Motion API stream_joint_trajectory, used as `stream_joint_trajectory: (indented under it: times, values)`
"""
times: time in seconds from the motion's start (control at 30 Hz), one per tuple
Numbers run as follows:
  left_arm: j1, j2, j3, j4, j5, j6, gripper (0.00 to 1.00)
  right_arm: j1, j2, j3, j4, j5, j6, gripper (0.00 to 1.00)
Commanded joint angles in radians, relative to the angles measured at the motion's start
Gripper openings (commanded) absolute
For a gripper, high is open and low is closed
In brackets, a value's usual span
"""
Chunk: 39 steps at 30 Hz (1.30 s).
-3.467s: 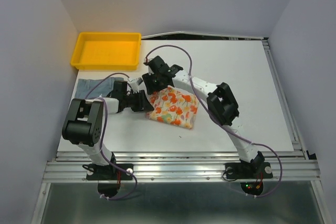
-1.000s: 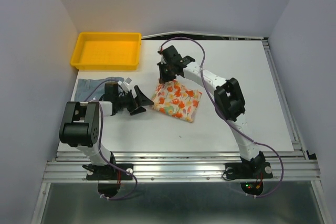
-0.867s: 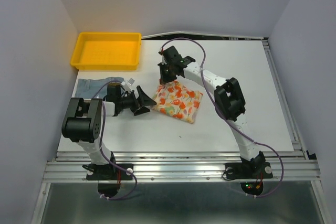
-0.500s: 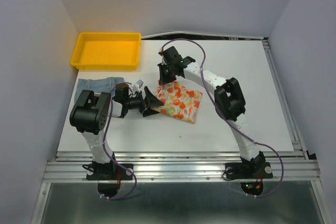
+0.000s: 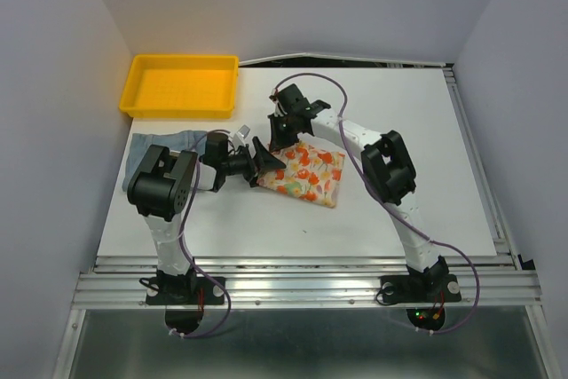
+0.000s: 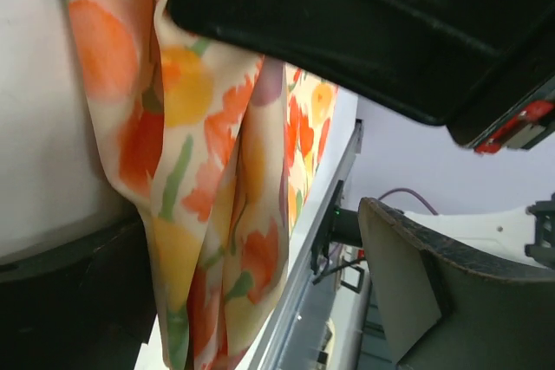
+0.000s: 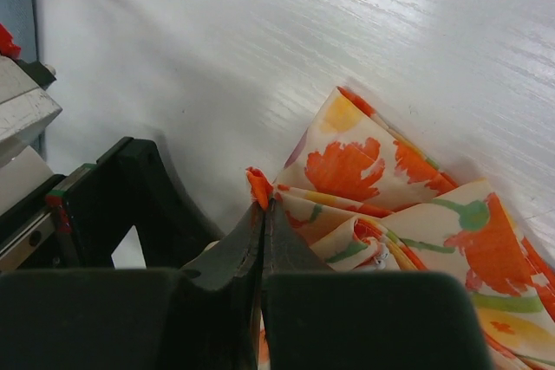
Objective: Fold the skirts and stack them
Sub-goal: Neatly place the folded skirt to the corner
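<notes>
**Left gripper** (image 5: 264,164): jaws wide. The near-left edge of the folded floral skirt (image 5: 306,173) sits between them, with one finger on each side of the cloth (image 6: 217,214).

**Right gripper** (image 7: 263,212): jaws closed, pinching the skirt's far-left corner at the fingertips. The rest of the cloth spreads to the right of the tips on the table (image 5: 417,148). The left gripper is just beside these tips.

**Blue skirt** (image 5: 160,144): flat on the table behind the left gripper's wrist, right beside it and apart only from the right gripper.
</notes>
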<state>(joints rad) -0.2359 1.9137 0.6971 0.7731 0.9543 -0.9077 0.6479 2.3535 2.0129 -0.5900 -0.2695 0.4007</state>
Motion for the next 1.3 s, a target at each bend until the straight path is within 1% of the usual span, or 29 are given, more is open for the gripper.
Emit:
stream_joint_trajectory:
  times: [0.0, 0.13, 0.23, 0.33, 0.37, 0.43, 0.5, 0.53, 0.57, 0.6, 0.63, 0.67, 0.7, 0.73, 0.77, 0.8, 0.83, 0.87, 0.93, 0.97, 1.07, 1.1, 1.27]
  values:
    - [-0.003, 0.033, 0.001, -0.165, -0.261, 0.165, 0.97, -0.002, -0.068, -0.003, 0.038, -0.002, 0.012, 0.01]
    - [-0.011, 0.044, 0.007, -0.179, -0.247, 0.196, 0.97, -0.002, -0.063, 0.029, 0.032, 0.013, 0.015, 0.01]
    - [-0.025, 0.068, 0.045, -0.179, -0.247, 0.233, 0.93, -0.002, -0.071, 0.032, 0.033, 0.0, 0.017, 0.01]
    - [-0.034, 0.102, 0.084, -0.179, -0.247, 0.245, 0.85, -0.002, -0.079, 0.021, 0.033, -0.011, 0.015, 0.01]
    - [-0.036, 0.12, 0.094, -0.181, -0.246, 0.245, 0.8, -0.002, -0.079, 0.021, 0.033, -0.016, 0.015, 0.01]
    - [-0.037, 0.133, 0.12, -0.182, -0.235, 0.248, 0.74, -0.002, -0.079, 0.021, 0.033, -0.02, 0.012, 0.01]
    - [-0.039, 0.133, 0.131, -0.19, -0.236, 0.253, 0.63, -0.002, -0.077, 0.026, 0.033, -0.03, 0.009, 0.01]
    - [-0.039, 0.117, 0.137, -0.205, -0.239, 0.263, 0.58, -0.002, -0.073, 0.038, 0.03, -0.03, 0.003, 0.07]
    - [-0.039, 0.117, 0.14, -0.225, -0.244, 0.274, 0.53, -0.002, -0.074, 0.043, 0.029, -0.025, 0.001, 0.2]
    - [-0.039, 0.095, 0.154, -0.254, -0.268, 0.289, 0.42, -0.011, -0.076, 0.046, 0.029, -0.011, -0.002, 0.34]
    - [-0.039, 0.081, 0.163, -0.288, -0.287, 0.308, 0.35, -0.022, -0.079, 0.058, 0.029, -0.011, -0.008, 0.37]
    - [-0.039, 0.05, 0.176, -0.369, -0.305, 0.329, 0.29, -0.031, -0.082, 0.064, 0.029, -0.01, -0.008, 0.41]
    - [-0.039, 0.036, 0.189, -0.409, -0.336, 0.383, 0.14, -0.049, -0.095, 0.069, 0.027, 0.002, -0.01, 0.57]
    - [-0.039, 0.021, 0.218, -0.451, -0.354, 0.41, 0.07, -0.062, -0.1, 0.073, 0.027, 0.007, -0.013, 0.61]
    - [-0.039, -0.011, 0.232, -0.533, -0.395, 0.459, 0.0, -0.073, -0.106, 0.087, 0.024, 0.012, -0.017, 0.64]
    - [-0.039, -0.022, 0.258, -0.573, -0.408, 0.489, 0.0, -0.097, -0.121, 0.095, 0.024, 0.027, -0.022, 0.78]
    - [-0.039, -0.034, 0.272, -0.619, -0.429, 0.519, 0.0, -0.109, -0.131, 0.098, 0.024, 0.032, -0.042, 0.83]
    - [-0.037, -0.047, 0.283, -0.691, -0.442, 0.541, 0.0, -0.12, -0.141, 0.102, 0.022, 0.038, -0.052, 0.85]
    - [-0.034, -0.106, 0.307, -0.791, -0.494, 0.617, 0.0, -0.151, -0.184, 0.104, 0.021, 0.085, -0.094, 0.99]
    - [-0.029, -0.129, 0.311, -0.82, -0.532, 0.641, 0.0, -0.162, -0.201, 0.096, 0.019, 0.107, -0.108, 1.0]
    - [-0.01, -0.205, 0.311, -0.894, -0.594, 0.723, 0.0, -0.198, -0.267, 0.058, 0.021, 0.138, -0.148, 1.0]
    - [0.012, -0.243, 0.318, -0.92, -0.621, 0.746, 0.0, -0.198, -0.281, 0.043, 0.021, 0.141, -0.155, 1.0]
    - [0.092, -0.321, 0.407, -1.079, -0.707, 0.897, 0.0, -0.209, -0.364, -0.095, 0.021, 0.147, -0.195, 1.0]
